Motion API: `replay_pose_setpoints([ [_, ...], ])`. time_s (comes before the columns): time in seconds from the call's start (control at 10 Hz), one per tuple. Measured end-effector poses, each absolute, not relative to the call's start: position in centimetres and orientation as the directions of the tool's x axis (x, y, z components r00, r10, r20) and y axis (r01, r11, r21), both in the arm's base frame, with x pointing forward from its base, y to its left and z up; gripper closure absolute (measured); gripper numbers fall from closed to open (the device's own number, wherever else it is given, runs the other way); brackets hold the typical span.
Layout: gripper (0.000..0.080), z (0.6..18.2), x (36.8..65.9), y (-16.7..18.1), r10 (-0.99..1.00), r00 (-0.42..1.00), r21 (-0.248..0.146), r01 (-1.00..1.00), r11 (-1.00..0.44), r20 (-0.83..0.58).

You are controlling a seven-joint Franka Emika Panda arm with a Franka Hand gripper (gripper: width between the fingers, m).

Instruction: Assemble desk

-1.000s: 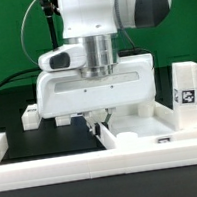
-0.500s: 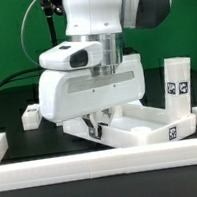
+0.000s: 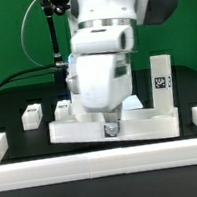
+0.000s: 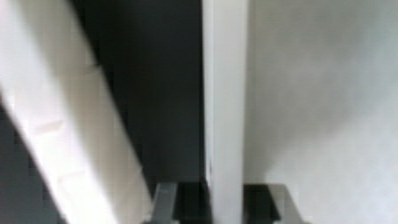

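The white rimmed tabletop (image 3: 140, 124) lies flat on the black table just behind the front barrier wall. My gripper (image 3: 112, 128) is shut on its near rim. In the wrist view that rim (image 4: 226, 100) runs as a thin white strip straight between my gripper's (image 4: 222, 205) dark fingers (image 4: 178, 205). One tagged leg post (image 3: 162, 81) stands upright at the tabletop's far corner on the exterior view's right. Two more leg posts (image 3: 31, 115) (image 3: 63, 110) lie on the table at the exterior view's left, apart from the panel.
A long white barrier wall (image 3: 56, 171) runs across the front with raised ends (image 3: 0, 146) at both sides; it also shows in the wrist view (image 4: 71, 130). A black stand with cables (image 3: 53, 32) rises at the back.
My wrist has turned and moved toward the exterior view's right. The tabletop swung with it and now lies lengthwise along the wall. The upright leg post shifted left with the panel.
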State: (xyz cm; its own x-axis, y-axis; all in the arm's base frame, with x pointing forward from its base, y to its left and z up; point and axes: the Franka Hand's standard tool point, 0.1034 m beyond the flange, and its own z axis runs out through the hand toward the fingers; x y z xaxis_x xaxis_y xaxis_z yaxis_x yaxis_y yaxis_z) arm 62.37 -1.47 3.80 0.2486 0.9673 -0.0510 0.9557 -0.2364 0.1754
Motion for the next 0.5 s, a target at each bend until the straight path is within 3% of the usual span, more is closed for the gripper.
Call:
replay_pose_setpoints([
  [0.5, 0.0739, 3.61, 62.24, -2.09, 0.979, 0.184, 0.171, 0.971, -0.168, -0.082],
])
